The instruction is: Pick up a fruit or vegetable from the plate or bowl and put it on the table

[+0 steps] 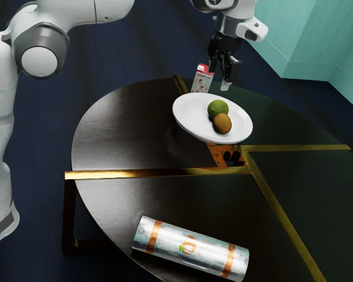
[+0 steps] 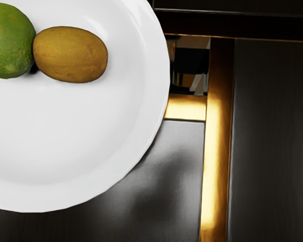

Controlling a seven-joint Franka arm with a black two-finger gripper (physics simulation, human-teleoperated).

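Since the lime and the brown kiwi sit side by side on the white plate, each crowds the other's flank; in the wrist view they look to be touching. You have a red-and-white carton standing just past the plate's far rim in the exterior view, near your fingers. On the near side of the plate, well apart from it, a silvery cylinder with orange bands lies on its side on the round, dark worktop. Beside the plate there is an opening in the worktop, edged by brass-coloured strips, with dark shapes showing down inside it.

Your arm comes in from the exterior view's upper left, high over the worktop, and its hand points down by the plate's far side. Your fingers stand apart with nothing between them, above the level of the plate's far rim. They are off to one side of the fruit rather than over it. Both fruits rest on the plate, kiwi on the cylinder's side of the lime.
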